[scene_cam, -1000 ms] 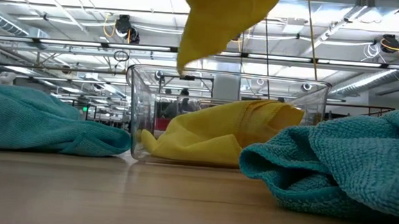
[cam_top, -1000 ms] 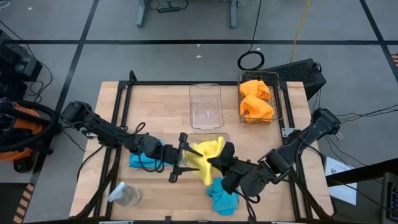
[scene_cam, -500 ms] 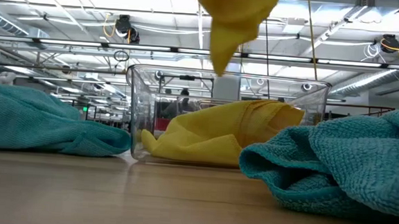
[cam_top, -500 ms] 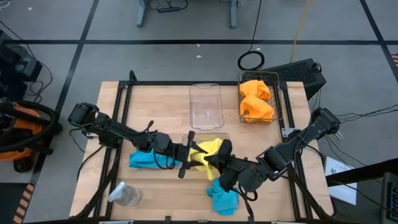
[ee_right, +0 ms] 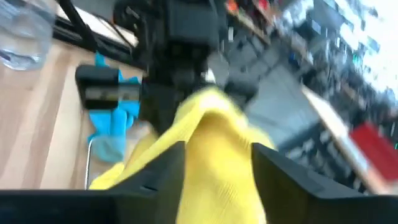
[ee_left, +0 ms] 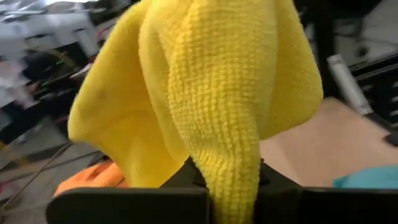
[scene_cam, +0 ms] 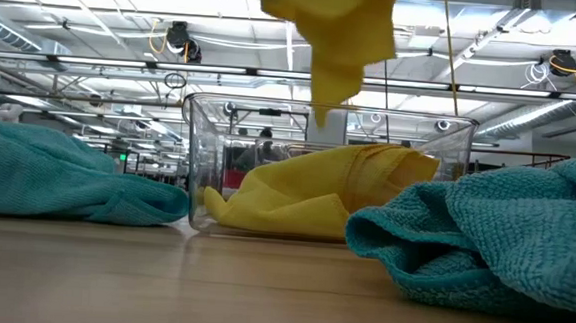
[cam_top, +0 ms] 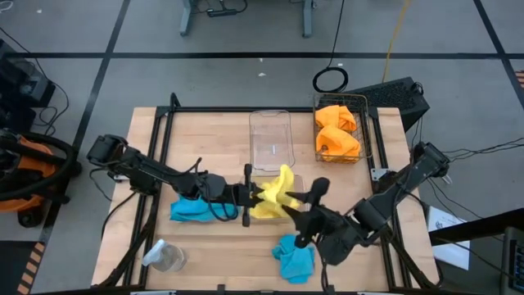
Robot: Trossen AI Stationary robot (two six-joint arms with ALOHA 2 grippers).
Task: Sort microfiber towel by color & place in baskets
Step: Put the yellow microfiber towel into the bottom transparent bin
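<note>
A yellow towel [cam_top: 273, 195] is hanging in the air between the two grippers, above the clear bin [scene_cam: 327, 174] that is sitting at the middle of the table [cam_top: 205, 139] with another yellow towel [scene_cam: 316, 198] already lying in it; judging by that match, this cloth is being carried there so the yellows end up together. The left gripper [cam_top: 248, 195] is pinching the cloth tight, its fingers closing on a fold that drapes over them in the left wrist view, so it is bearing the weight. The right gripper [cam_top: 309, 199] is sitting just beside the towel with its fingers standing apart; in the right wrist view the yellow fabric is lying between them, touching or nearly so, but it does not look clamped, which reads as a handover to the left arm. Farther out, one turquoise towel [cam_top: 190, 210] is lying on the table under the left arm and another turquoise towel [cam_top: 293, 258] is lying near the front edge beside the right arm, both waiting to be sorted. A second clear bin [cam_top: 270, 141] is standing farther back with nothing in it, and the wire basket [cam_top: 340, 131] at the far right is holding both orange towels [cam_top: 337, 131].
</note>
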